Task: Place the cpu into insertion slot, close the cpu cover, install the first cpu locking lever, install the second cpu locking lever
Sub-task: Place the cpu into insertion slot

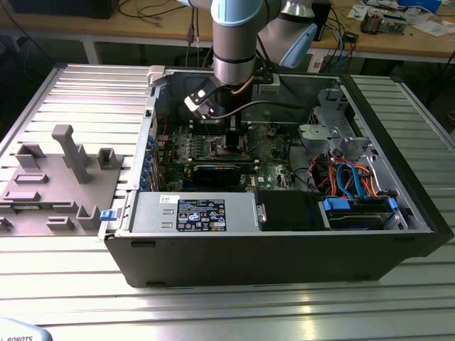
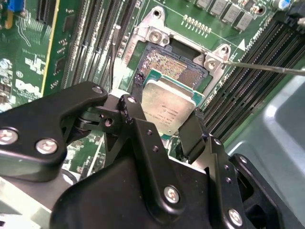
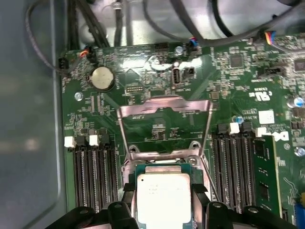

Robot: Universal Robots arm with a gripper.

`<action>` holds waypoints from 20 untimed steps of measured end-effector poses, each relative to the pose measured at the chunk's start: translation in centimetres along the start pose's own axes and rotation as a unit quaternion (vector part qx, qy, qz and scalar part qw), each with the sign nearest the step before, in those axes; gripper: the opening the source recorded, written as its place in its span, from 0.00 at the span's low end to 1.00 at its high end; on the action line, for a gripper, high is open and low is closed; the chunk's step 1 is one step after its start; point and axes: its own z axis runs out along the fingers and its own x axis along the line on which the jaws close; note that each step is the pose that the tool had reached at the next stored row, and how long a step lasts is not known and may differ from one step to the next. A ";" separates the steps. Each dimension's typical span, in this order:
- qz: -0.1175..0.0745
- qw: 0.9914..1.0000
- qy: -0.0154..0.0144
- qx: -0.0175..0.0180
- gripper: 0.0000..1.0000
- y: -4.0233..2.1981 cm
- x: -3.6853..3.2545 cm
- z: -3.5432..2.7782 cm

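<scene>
Two fingers (image 2: 135,114) of gripper (image 2: 164,117) closed on cpu (image 2: 167,107); cpu held over insertion slot (image 2: 174,64), contact not discernible; cpu cover (image 3: 143,109) swung open.

We see the cpu (image 2: 167,110) silver-grey on top with faint dark print and a green edge. Insertion slot (image 2: 169,62): dark centre, fine coppery dot grid, silvery rim. Cpu cover (image 3: 164,107): plain silver. Motherboard (image 3: 143,119): green with white markings. Memory slots (image 3: 90,176): black with white latches. Coin cell (image 3: 102,78): shiny silver. Gripper (image 2: 164,109): matte black with silver screws. In the exterior view we see the case (image 1: 270,256) black, blue and orange cables (image 1: 348,174) at its 3 o'clock, a grey fixture block (image 1: 57,185) at its 9 o'clock, and the table (image 1: 227,305) ribbed silver.
</scene>
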 end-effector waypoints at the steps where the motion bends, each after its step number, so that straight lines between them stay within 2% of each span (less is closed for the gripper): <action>1: -0.004 1.000 0.000 0.000 0.55 -0.04 0.02 0.05; 6: -0.009 1.000 0.001 0.000 0.55 -0.91 -0.02 0.27; 20: -0.007 1.000 0.000 0.000 0.55 -1.15 -0.10 0.86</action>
